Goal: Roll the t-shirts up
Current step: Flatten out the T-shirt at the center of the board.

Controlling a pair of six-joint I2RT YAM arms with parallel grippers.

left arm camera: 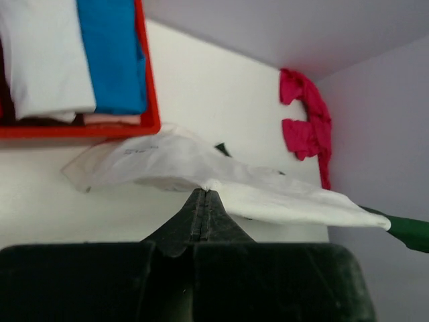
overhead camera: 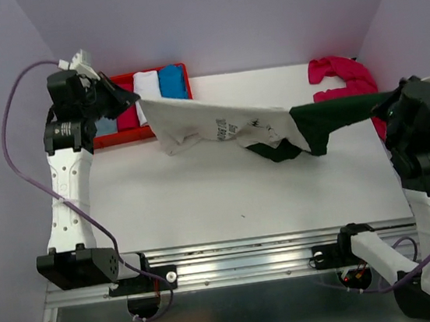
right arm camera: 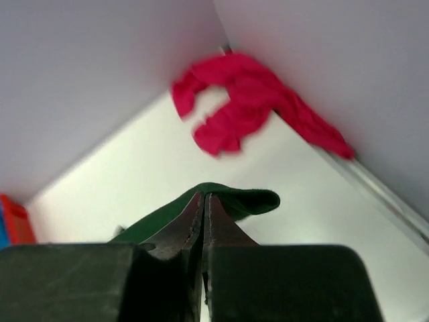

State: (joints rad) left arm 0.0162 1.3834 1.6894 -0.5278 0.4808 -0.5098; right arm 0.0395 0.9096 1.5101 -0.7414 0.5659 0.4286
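Both jaw pairs are pressed together on cloth. The left gripper (left arm camera: pixel 204 194) pinches the white edge of the cream-white t-shirt (overhead camera: pixel 210 122), and the right gripper (right arm camera: pixel 203 198) pinches its dark green sleeve. The shirt spans the far table (overhead camera: pixel 204 201), sagging mid-span. Judged light, limp and easily creased, so grip it at hems or corners.

The cream-and-green t-shirt (overhead camera: pixel 218 125) hangs stretched from side to side, barring passage. Nearer than it, the table (overhead camera: pixel 204 201) lies open; beyond it sit the red tray (overhead camera: pixel 130 137) and a crumpled magenta t-shirt (overhead camera: pixel 337 71).
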